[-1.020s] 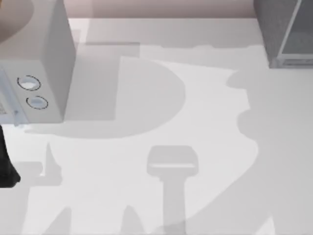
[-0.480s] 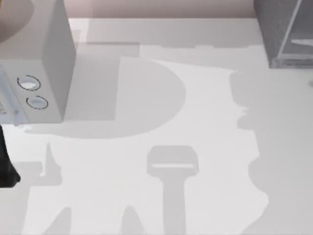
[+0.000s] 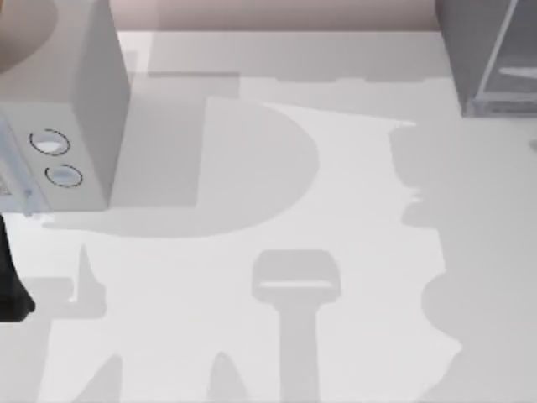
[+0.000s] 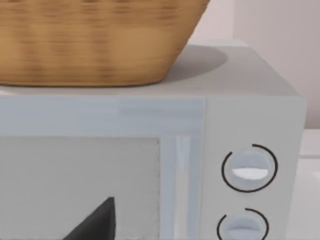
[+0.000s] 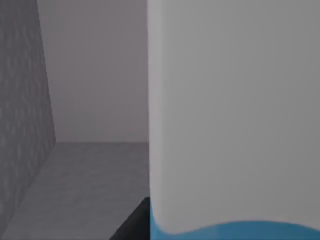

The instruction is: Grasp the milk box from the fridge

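Right arm deep in the fridge, carton dead ahead.

Far left: left arm [image 3: 10, 285] parked at the table edge, its wrist camera facing the lighter grey box with two round dials [image 4: 248, 170], wicker basket [image 4: 95, 40] on top; a dark fingertip [image 4: 97, 222] pokes into frame, jaw opening impossible to judge. Across the bare table [image 3: 277, 210] to the right: fridge [image 3: 482, 59] in the far corner, right wrist camera looking inside past its speckled dark wall. Straight in front of the right pincer, very close: milk box [image 5: 235, 115], white face, sky-blue band, apparently upright. Finger spread not readable; nothing visibly held yet. Clearly the nearer arm.
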